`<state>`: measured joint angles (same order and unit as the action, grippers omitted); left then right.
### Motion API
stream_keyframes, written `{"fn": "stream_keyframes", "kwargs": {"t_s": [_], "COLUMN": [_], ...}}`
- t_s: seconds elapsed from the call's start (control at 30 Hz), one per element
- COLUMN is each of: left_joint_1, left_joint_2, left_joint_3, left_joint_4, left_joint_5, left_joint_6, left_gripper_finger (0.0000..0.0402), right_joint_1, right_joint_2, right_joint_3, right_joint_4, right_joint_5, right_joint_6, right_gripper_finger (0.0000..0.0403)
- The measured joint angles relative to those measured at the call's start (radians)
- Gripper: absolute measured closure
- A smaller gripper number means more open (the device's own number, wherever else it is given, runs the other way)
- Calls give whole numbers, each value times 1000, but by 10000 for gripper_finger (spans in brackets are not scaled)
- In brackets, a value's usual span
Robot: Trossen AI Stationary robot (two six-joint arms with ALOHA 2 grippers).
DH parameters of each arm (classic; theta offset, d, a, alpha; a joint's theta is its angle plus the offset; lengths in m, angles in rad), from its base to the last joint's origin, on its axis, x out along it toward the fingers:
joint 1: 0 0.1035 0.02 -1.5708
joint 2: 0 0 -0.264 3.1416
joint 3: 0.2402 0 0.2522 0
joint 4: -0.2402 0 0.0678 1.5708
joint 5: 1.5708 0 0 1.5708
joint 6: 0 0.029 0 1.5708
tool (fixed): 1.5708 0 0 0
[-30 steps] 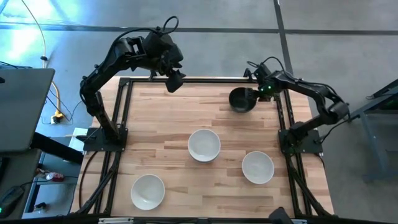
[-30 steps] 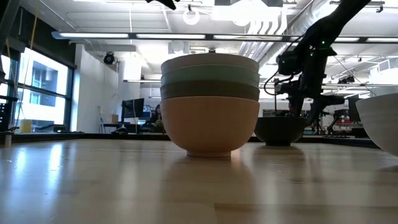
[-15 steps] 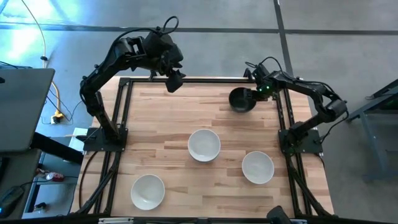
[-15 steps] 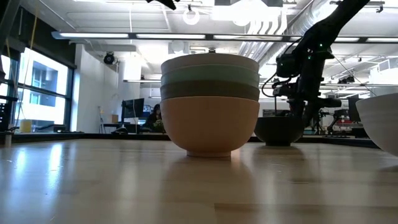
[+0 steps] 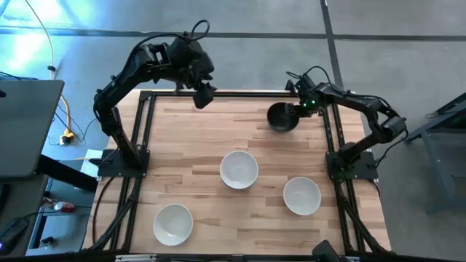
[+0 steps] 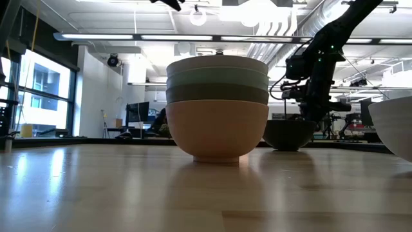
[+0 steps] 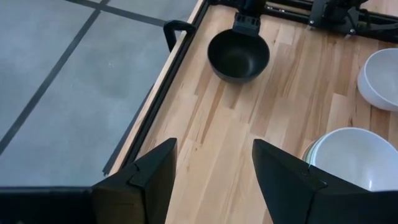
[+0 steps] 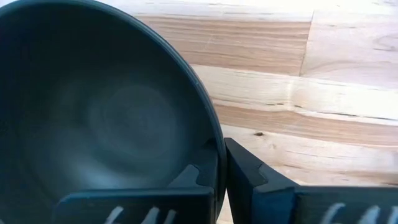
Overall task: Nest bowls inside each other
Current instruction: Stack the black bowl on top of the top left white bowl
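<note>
High view: right claw pinches black bowl rim near table edge.

The high view looks straight down on the whole surface; the low view looks level across it, close to the stacked bowls. Both wrist views look down at the black bowl, the right one closest

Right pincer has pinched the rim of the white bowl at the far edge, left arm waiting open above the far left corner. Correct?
Not quite: the right pincer is shut on the rim of the black bowl, not a white one, as the right wrist view shows. The rest holds.
</note>
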<state>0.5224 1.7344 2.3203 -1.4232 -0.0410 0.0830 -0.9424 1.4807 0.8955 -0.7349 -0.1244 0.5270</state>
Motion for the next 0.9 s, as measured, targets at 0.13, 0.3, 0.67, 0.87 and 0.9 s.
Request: {"fn": "stream_keyframes", "kwargs": {"t_s": [0.13, 0.3, 0.67, 0.87, 0.9], "left_joint_1": [0, 21, 85, 114, 119], "left_joint_2": [0, 0, -68, -138, -150], "left_joint_3": [0, 0, -109, -269, -303], "left_joint_4": [-18, -127, -148, -147, -149], "left_joint_5": [0, -35, -59, -50, -51], "left_joint_6": [7, 26, 45, 36, 36], "left_gripper_finger": [202, 202, 202, 202, 202], "right_joint_1": [2, 35, 129, 158, 165], "right_joint_2": [0, 0, -1, -1, -1], "right_joint_3": [0, 0, 141, 338, 370], "right_joint_4": [0, -8, -118, -254, -279], "right_joint_5": [-50, -89, -94, -71, -65], "right_joint_6": [-39, -87, -147, -167, -166], "right_gripper_finger": [402, 402, 402, 403, 403]}}
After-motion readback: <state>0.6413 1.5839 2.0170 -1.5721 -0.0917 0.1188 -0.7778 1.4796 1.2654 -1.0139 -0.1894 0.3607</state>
